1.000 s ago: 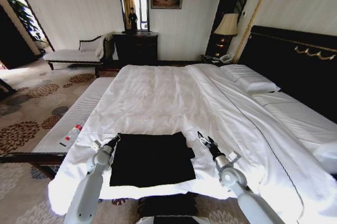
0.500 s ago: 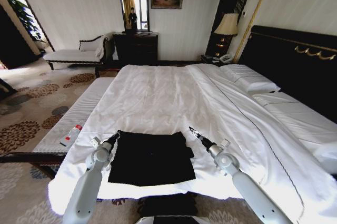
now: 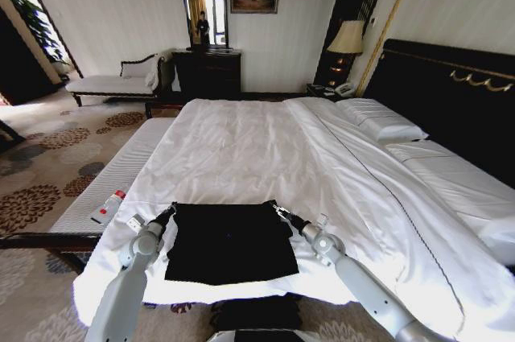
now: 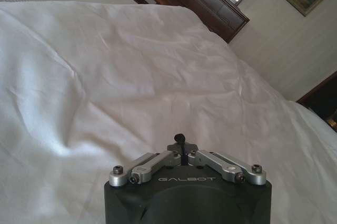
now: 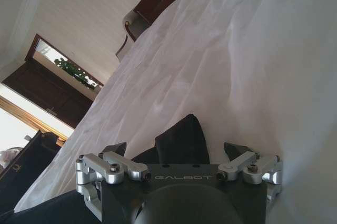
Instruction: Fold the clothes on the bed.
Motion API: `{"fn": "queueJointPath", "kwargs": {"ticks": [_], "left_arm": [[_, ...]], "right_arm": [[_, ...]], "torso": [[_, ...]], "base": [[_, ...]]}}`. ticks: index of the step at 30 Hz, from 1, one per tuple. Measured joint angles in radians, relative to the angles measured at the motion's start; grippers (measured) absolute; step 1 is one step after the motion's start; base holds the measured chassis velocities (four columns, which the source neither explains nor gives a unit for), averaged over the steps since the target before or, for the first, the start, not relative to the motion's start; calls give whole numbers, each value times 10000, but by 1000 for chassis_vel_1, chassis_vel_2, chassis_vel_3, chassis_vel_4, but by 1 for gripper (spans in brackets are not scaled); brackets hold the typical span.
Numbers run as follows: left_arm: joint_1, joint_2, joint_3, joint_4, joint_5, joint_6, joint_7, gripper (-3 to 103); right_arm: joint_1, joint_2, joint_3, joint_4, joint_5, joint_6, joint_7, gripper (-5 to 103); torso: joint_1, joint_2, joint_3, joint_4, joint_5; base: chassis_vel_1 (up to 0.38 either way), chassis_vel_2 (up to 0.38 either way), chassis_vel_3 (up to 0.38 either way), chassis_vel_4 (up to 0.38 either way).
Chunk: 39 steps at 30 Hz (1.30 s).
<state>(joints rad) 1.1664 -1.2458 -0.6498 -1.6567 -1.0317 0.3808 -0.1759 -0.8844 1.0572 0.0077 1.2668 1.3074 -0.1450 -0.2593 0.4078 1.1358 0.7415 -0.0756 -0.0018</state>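
White sheets cover the bed (image 3: pixel 241 149); at its near edge lies the black T-shirt (image 3: pixel 231 241), folded into a rectangle. Left gripper (image 3: pixel 168 212), fingers pinched together, sits at its far-left corner. Right gripper (image 3: pixel 279 211), fingers spread, reaches the far-right corner. Pillows (image 3: pixel 378 119) lie beyond.

Soft, even daylight fills the room. The white bed (image 3: pixel 257 149) reflects it brightly, with only faint grey shadows in the sheet's creases. A bedside lamp (image 3: pixel 348 38) glows warm yellow against dark panelling. The head view bends straight lines outward near its edges. In the right wrist view a doorway (image 5: pixel 31 124) is washed out by glare.
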Motion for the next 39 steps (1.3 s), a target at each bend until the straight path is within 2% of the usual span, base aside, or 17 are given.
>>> {"fn": "queueJointPath", "kwargs": {"ticks": [9,16,19,21,23,25,26,30,33,34,35,37,38,39], "left_arm": [[19,-114,54,-85,41,0,-34,1],[40,-155,48,-63,82,-5,-34,1],[50,-138,44,-63,86,-9,-34,1],[35,-109,38,-65,83,-10,-34,1],[29,-99,37,-65,81,-10,-34,1],[1,-69,36,-52,72,-14,-35,1],[1,-69,36,-52,72,-14,-35,1],[-96,-79,41,57,63,-31,-35,1],[-114,-91,47,77,63,-33,-35,1],[-153,-120,63,114,63,-37,-35,1],[-251,-189,102,197,63,-44,-31,1],[-302,-211,126,227,60,-46,-29,1],[-302,-211,126,227,60,-46,-29,1],[-317,-217,130,231,52,-47,-27,1]], "right_arm": [[272,238,-43,-637,-76,41,38,100],[543,518,-91,-990,-73,76,-387,103],[710,714,-216,-1209,-141,84,-610,100],[787,812,-286,-1317,-201,77,-739,90],[808,840,-302,-1342,-220,75,-774,90],[883,922,-322,-1420,-291,76,-897,79],[883,922,-322,-1420,-291,76,-897,79],[873,910,-291,-1454,-358,247,-1179,57],[852,905,-273,-1460,-363,322,-1241,57],[812,906,-240,-1477,-364,457,-1326,51],[638,968,-80,-1474,-345,676,-1516,35],[474,970,29,-1367,-332,733,-1646,24],[474,970,29,-1367,-332,733,-1646,24],[402,967,109,-1284,-320,755,-1683,19]], "torso": [[-1,0,-1,-1,0],[0,0,0,-2,-1],[0,0,0,-1,-1],[0,0,0,-1,-1],[0,0,0,-1,0],[0,0,1,0,1],[0,0,1,0,1],[0,-1,1,0,0],[0,0,1,0,1],[0,0,1,0,1],[0,0,1,0,1],[0,0,1,-1,1],[0,0,1,-1,1],[0,0,1,-1,1]], "base": [[0,0,0,0],[0,0,0,0],[0,0,0,0],[0,0,0,0],[0,0,0,0],[0,0,0,0],[0,0,0,0],[0,0,0,0],[0,0,0,0],[0,0,0,0],[0,0,0,0],[0,0,0,0],[0,0,0,0],[0,0,0,0]]}}
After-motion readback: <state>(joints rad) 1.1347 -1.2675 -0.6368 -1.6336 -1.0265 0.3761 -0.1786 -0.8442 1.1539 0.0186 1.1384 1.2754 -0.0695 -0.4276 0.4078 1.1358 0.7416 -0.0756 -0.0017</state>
